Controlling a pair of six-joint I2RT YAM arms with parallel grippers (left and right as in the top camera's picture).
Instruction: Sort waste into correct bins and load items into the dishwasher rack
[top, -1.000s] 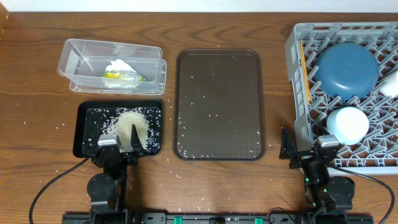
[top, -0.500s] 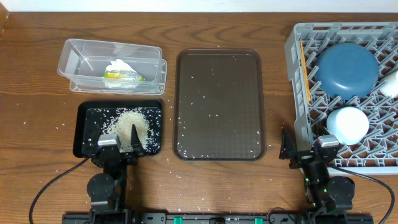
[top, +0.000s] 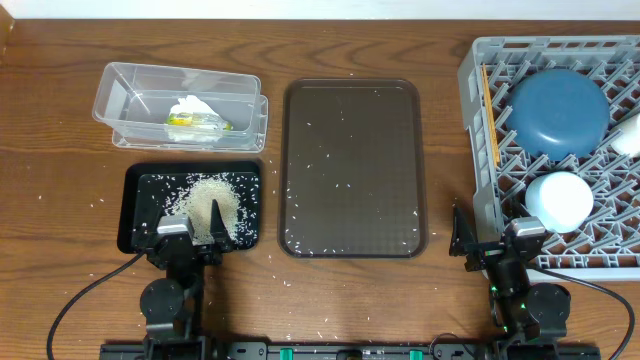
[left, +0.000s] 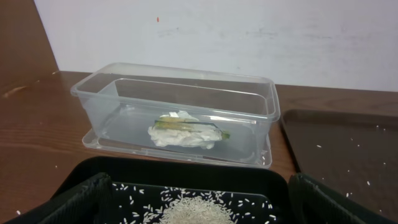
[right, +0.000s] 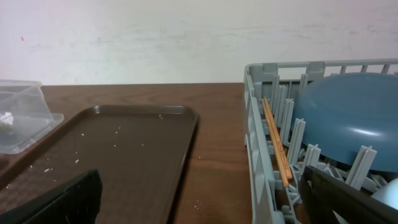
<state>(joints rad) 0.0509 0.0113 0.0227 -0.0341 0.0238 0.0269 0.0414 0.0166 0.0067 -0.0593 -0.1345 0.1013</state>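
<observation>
Loose white rice (top: 208, 198) is piled in the shallow black tray (top: 140, 215), with stray grains on the table. A crumpled white napkin (top: 190, 106) and a yellow-green wrapper (top: 197, 124) lie in the clear tub (top: 125, 95). The grey rack (top: 478, 160) holds the dark blue plate (top: 558, 112), a pale round bowl (top: 560, 200), a white cup (top: 628, 135) at the right edge and chopsticks (top: 490, 115). My left gripper (top: 190, 230) is open and empty over the black tray's near edge (left: 186, 174). My right gripper (top: 488, 242) is open and empty between the brown tray and the rack (right: 261, 124).
A brown serving tray (top: 350, 168) with scattered rice grains lies in the middle of the table. In the right wrist view the chopsticks (right: 277, 143) lean along the rack's left wall next to the plate (right: 348, 118). A white wall stands behind the table.
</observation>
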